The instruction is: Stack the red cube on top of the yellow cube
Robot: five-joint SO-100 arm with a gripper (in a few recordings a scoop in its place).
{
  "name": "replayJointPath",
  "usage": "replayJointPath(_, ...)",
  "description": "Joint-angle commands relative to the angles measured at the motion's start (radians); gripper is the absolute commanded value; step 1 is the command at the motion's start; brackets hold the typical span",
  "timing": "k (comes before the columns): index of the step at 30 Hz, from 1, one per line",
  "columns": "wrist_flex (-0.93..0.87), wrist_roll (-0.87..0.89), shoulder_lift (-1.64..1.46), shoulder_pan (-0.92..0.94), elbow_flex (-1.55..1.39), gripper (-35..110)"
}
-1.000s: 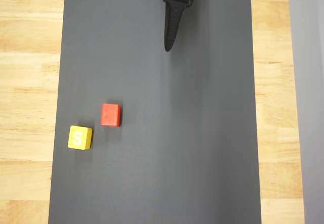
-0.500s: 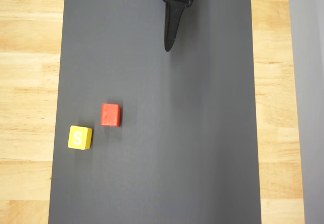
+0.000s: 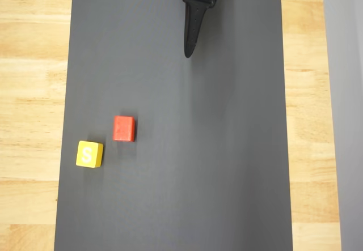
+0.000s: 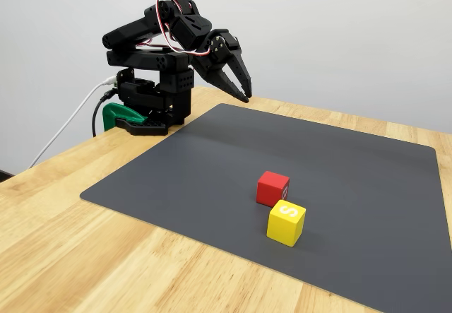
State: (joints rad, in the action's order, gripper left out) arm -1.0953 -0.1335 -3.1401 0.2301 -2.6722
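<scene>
Your hand (image 4: 244, 90) hangs clenched and empty above the far edge of the dark mat (image 3: 227, 149). Well ahead of it, the red cube (image 3: 123, 128) and yellow cube (image 3: 89, 154) sit just beside each other on the mat, which covers a wooden counter (image 4: 63, 256) before a plain grey wall (image 4: 339, 30).

A white letter "S" marks the top face of the yellow cube (image 3: 89, 154), well clear of the jaws.
</scene>
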Motion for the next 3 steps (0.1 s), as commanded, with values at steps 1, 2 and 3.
replayJointPath(1,-0.005,-0.008,-0.003,0.003,-0.002,0)
replayJointPath(2,-0.005,-0.008,-0.003,0.003,-0.002,0)
replayJointPath(3,-0.005,-0.008,-0.003,0.003,-0.002,0)
